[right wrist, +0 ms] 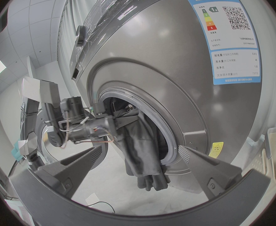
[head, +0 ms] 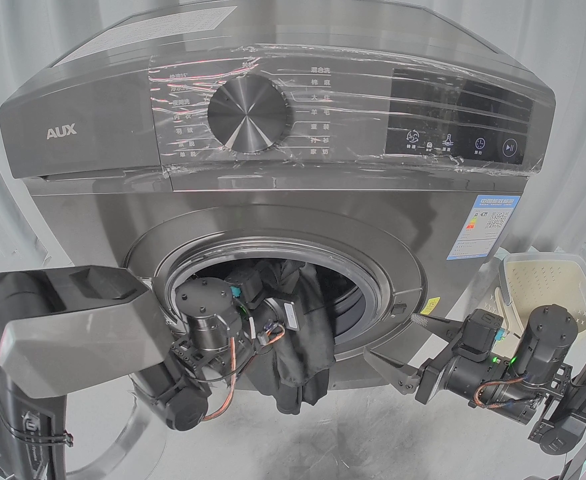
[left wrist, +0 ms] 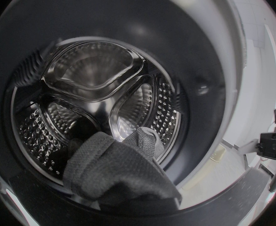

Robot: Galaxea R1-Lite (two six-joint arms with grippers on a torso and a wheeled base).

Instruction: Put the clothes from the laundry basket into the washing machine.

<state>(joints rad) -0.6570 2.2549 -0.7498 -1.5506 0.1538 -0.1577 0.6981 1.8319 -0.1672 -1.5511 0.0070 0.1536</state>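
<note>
Loading is the step in hand: my left jaws (right wrist: 128, 119) sit in the mouth of the washing machine (head: 273, 215), closed on a dark garment (head: 306, 341), and the piece is only partly inside. In the left wrist view a grey fold of it bunches just ahead of these jaws, at the near lip of the steel drum (left wrist: 90, 79), with the drum's back wall well beyond. Most of the cloth lies behind and below the jaws. It drapes over the lower part of the door ring (head: 386, 281) and hangs outside down the front panel towards the floor.

The garment's long axis runs close to upright, top end pinched at my left jaws and pointing into the drum, loose end pointing straight down outside the opening. It hangs in soft folds, gathered narrow rather than spread.

My right jaws (head: 393, 338) stand wide open with nothing between them, outside the machine, just beside the hanging tail and level with the door ring. The laundry basket (head: 553, 281) is behind them; what I see of its inside holds no clothes.

As I judge it, the next move calls for carrying the held end deeper, past the lip and towards the drum's back, before letting go. Otherwise the weight of the tail could drag the whole piece back out. The open right jaws look well placed to lift that tail over the ring.
</note>
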